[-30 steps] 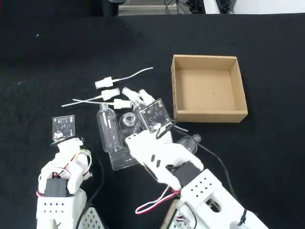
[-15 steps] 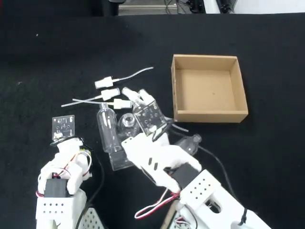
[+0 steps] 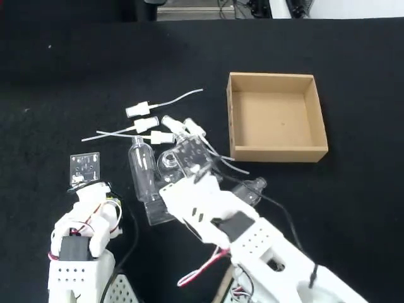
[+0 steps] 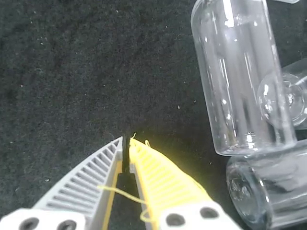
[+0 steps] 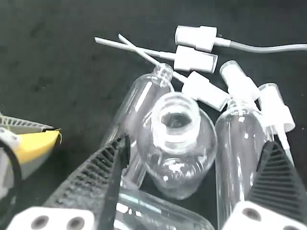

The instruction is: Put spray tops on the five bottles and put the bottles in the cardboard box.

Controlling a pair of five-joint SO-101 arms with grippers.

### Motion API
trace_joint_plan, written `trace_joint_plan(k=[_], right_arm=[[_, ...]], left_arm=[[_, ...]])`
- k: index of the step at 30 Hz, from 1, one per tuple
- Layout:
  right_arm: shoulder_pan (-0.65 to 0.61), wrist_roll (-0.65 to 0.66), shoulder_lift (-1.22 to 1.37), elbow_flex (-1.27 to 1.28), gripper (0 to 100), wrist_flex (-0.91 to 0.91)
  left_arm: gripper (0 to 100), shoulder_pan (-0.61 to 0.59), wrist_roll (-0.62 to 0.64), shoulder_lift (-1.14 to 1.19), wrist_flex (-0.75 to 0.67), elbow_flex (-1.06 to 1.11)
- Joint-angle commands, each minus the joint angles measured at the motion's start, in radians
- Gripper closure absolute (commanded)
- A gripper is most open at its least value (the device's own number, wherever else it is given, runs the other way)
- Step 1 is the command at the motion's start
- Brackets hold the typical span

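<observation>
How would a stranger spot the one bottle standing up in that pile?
Start at the cardboard box; in the high view a heap of clear bottles and white spray tops lies just left of it. The upright bottle is mid-heap, just below the open right gripper. Its neighbours lie on their sides; it alone stands, bare neck up.

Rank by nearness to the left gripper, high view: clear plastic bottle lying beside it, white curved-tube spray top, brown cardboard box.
1. Clear plastic bottle, beside the left gripper.
2. White spray top, farther back.
3. Cardboard box, far right.
</observation>
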Motion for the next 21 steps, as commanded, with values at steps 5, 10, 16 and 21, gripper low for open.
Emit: trace_joint_plan(k=[5,10,16,21], right_arm=[[-0.006,-0.006,0.203,-0.143,61.3,0.003],[-0.006,-0.006,0.205,-0.143,61.3,0.003],[-0.006,0.002,0.2,-0.15,61.3,0.003],[-0.006,0.002,0.111,-0.131,61.3,0.011]], left_arm=[[97,0.01,-0.003,0.008,0.005,0.013],[97,0.01,-0.003,0.008,0.005,0.013],[97,0.012,-0.003,0.008,0.005,0.013],[97,0.008,-0.003,0.008,0.005,0.013]])
